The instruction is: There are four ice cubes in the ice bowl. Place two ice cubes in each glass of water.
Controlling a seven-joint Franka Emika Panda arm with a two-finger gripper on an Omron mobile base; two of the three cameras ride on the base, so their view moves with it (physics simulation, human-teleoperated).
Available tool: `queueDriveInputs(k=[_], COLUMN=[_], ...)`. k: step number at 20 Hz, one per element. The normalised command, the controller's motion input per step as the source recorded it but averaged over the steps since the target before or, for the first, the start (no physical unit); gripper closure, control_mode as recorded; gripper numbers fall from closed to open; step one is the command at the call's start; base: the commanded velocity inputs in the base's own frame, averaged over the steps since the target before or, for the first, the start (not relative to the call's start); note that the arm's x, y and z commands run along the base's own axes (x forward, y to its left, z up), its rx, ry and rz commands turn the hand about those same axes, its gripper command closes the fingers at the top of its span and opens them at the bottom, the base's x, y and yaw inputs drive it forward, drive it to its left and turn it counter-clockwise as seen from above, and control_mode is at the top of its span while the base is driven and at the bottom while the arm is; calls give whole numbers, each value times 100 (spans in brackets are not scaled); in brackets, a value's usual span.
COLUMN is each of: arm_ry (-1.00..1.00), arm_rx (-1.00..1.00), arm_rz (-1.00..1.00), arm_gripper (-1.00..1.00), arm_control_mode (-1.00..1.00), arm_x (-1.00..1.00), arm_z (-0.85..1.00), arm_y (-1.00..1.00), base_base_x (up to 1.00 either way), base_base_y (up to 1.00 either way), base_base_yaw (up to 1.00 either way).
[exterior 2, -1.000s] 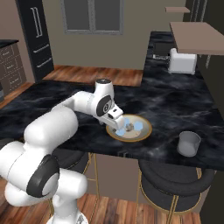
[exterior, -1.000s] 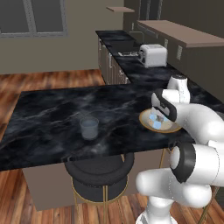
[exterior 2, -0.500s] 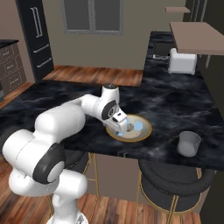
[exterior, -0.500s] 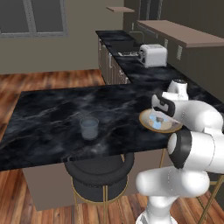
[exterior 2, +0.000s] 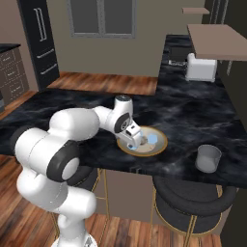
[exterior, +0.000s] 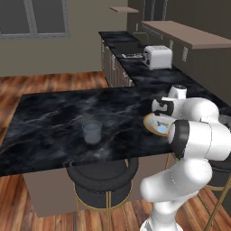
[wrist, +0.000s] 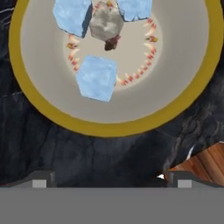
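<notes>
left base view: the ice bowl (exterior: 153, 124) is sitting right of centre, the gripper (exterior: 159, 108) hanging over it, one glass of water (exterior: 92, 131) waiting left of centre.

right base view: the second glass (exterior 2: 208, 158) is standing at lower right.

hand view: the ice cubes (wrist: 96, 78) are lying in the upper half; jaws are gaping wide, holding nothing.

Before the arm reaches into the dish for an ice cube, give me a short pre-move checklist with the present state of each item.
1. Two-finger gripper open: ok.
2. Gripper empty: ok.
3. Pale-blue translucent ice cubes in the wide golden-rimmed ice bowl: ok, three plainly seen; a greyer block may be the fourth: cannot tell.
4. Nearest cube centred between the fingertips: not ok, it lies ahead of them in the hand view.
5. Both clear cylindrical tumblers upright: ok.
</notes>
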Motion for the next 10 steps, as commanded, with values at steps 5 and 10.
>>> queueDriveInputs(k=[5,10], arm_ry=[0,0], arm_rx=[0,0], arm_rz=[0,0], arm_gripper=[-100,-100], arm_control_mode=[-100,-100], arm_x=[23,6], arm_z=[-24,-30], arm_y=[-2,-13], base_base_x=[0,0], base_base_y=[0,0], base_base_yaw=[0,0])
